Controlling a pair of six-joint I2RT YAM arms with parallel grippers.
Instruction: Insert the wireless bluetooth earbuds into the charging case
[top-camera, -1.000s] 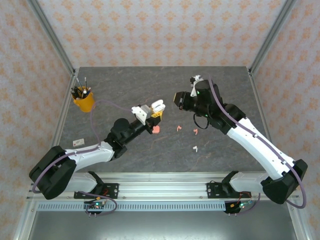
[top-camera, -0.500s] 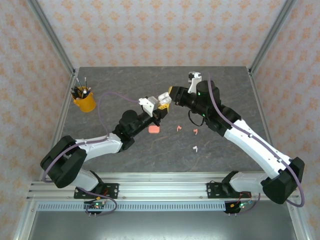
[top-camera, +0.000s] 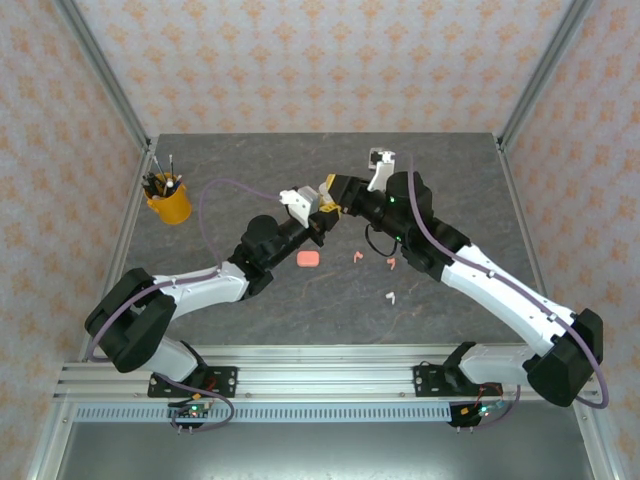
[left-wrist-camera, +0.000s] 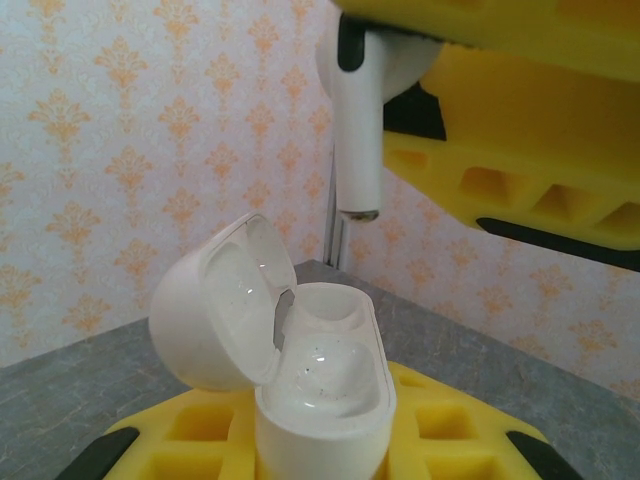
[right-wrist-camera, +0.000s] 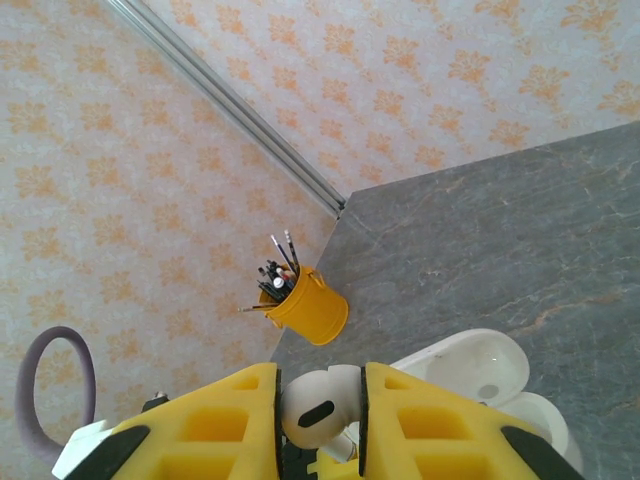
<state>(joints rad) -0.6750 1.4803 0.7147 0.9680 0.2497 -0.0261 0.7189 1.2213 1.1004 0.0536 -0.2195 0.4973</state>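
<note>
Left wrist, open white case, white earbud just above

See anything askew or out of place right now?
Nothing broken or spilled. Loose on the table: a coral-pink earbud, a second coral-pink earbud and a white earbud, all near the coral-pink case.

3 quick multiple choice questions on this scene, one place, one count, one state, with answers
1. Where is the white earbud? A) above the white case B) inside it C) beneath it
2. How many pink earbuds lie on the table? A) one B) two C) four
3. The white case's lid is: A) shut B) open C) missing
1 A: it hangs stem-down in the right gripper, over the case held by the left gripper. 2 B: two lie right of the pink case. 3 B: it tips back.
</note>
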